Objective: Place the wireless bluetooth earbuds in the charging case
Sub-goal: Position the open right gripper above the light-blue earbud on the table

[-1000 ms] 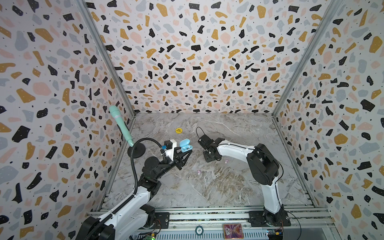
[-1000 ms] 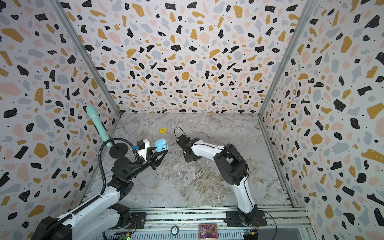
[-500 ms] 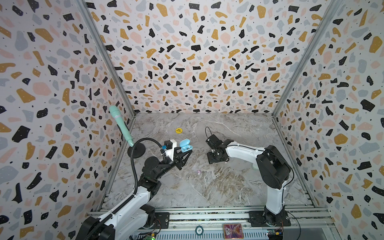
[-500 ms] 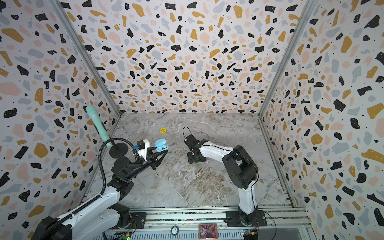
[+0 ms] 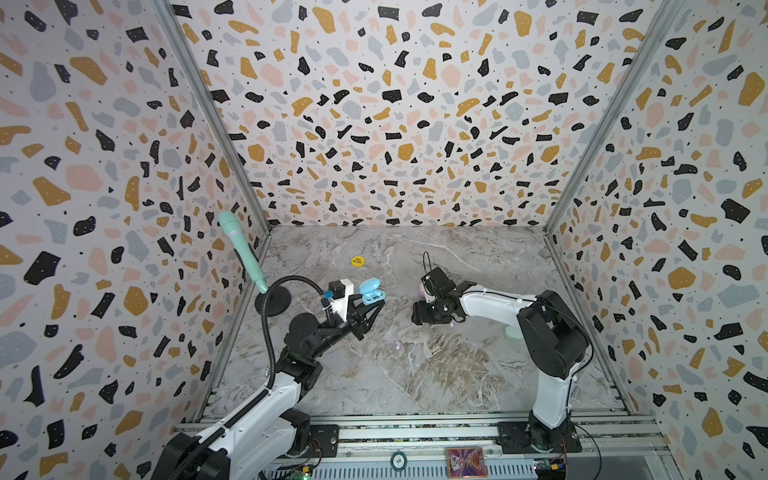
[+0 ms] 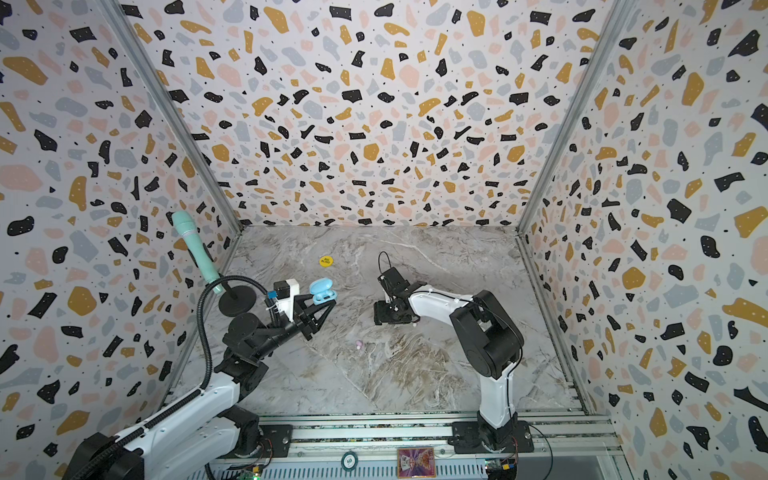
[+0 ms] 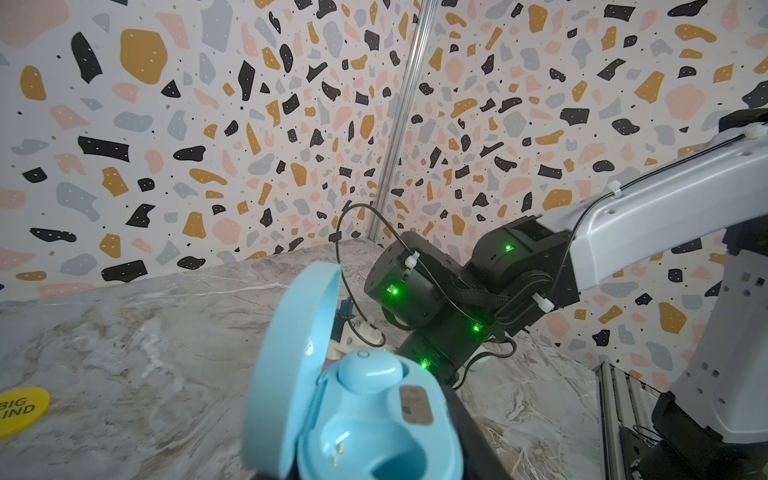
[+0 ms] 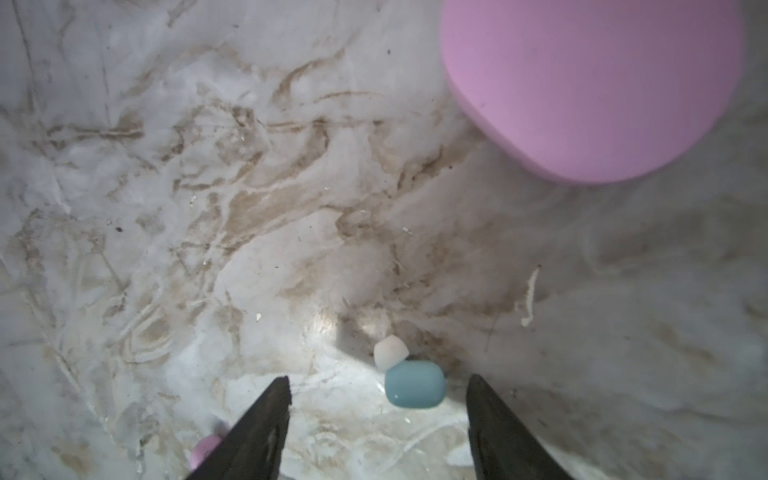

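My left gripper [image 5: 371, 302] is shut on the open light-blue charging case [image 5: 371, 291], held above the table with its lid up. In the left wrist view a blue earbud [image 7: 369, 369] sits in one socket of the charging case [image 7: 374, 432], and the socket beside it is empty. My right gripper [image 8: 379, 384] points down at the table, open. Another blue earbud [image 8: 413, 384] with a white tip lies on the marble between its fingers, nearer one of them and touching neither. A pink earbud [image 8: 205, 451] peeks out beside the other finger.
A shut pink case [image 8: 582, 83] lies close to the right gripper [image 5: 428, 318]. Another pink earbud [image 5: 397, 343] lies on the table between the arms. A pale green case [image 5: 510, 331] shows behind the right arm. A yellow disc [image 5: 357, 261] and a microphone stand [image 5: 272, 301] are at the back left.
My right gripper has drawn away from the held blue case, moved slightly right, and opened wider. The left arm and the case have not moved.
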You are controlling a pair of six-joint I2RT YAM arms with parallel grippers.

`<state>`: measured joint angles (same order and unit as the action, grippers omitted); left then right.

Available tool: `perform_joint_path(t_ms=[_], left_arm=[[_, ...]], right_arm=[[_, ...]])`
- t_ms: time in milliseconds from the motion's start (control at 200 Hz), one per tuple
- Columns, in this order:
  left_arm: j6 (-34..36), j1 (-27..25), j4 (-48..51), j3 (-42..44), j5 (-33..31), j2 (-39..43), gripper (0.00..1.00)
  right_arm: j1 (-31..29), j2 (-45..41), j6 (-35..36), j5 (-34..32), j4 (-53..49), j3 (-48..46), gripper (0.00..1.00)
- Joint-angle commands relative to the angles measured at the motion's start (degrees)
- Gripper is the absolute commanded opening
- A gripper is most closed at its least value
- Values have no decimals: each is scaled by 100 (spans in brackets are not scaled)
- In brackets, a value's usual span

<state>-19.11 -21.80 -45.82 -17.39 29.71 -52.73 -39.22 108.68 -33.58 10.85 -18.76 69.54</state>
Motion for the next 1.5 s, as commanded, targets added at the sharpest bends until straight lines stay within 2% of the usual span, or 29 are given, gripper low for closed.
perform_joint_path(t_ms=[0, 466, 836, 1031, 1176, 1257, 1497], left_arm=[[-5, 34, -226, -108, 104, 40, 12], [-6, 36, -219, -91, 96, 68, 12], [-18, 36, -223, -92, 99, 84, 12], [-27, 36, -225, -89, 96, 94, 12], [-22, 36, -236, -94, 105, 73, 12], [-22, 36, -235, -91, 105, 78, 12], [-26, 36, -199, -96, 105, 107, 12]], right_arm=[[5, -202, -155, 318, 104, 7, 68], [-186, -256, -239, 792, 227, 317, 68], [-244, -151, -176, 827, 159, 529, 69], [-270, 19, 18, 272, -298, 859, 68], [-278, 338, 247, -143, -597, 1271, 58], [-279, 539, 329, -250, -741, 1532, 54], [-326, 853, 344, -119, -710, 1735, 53]])
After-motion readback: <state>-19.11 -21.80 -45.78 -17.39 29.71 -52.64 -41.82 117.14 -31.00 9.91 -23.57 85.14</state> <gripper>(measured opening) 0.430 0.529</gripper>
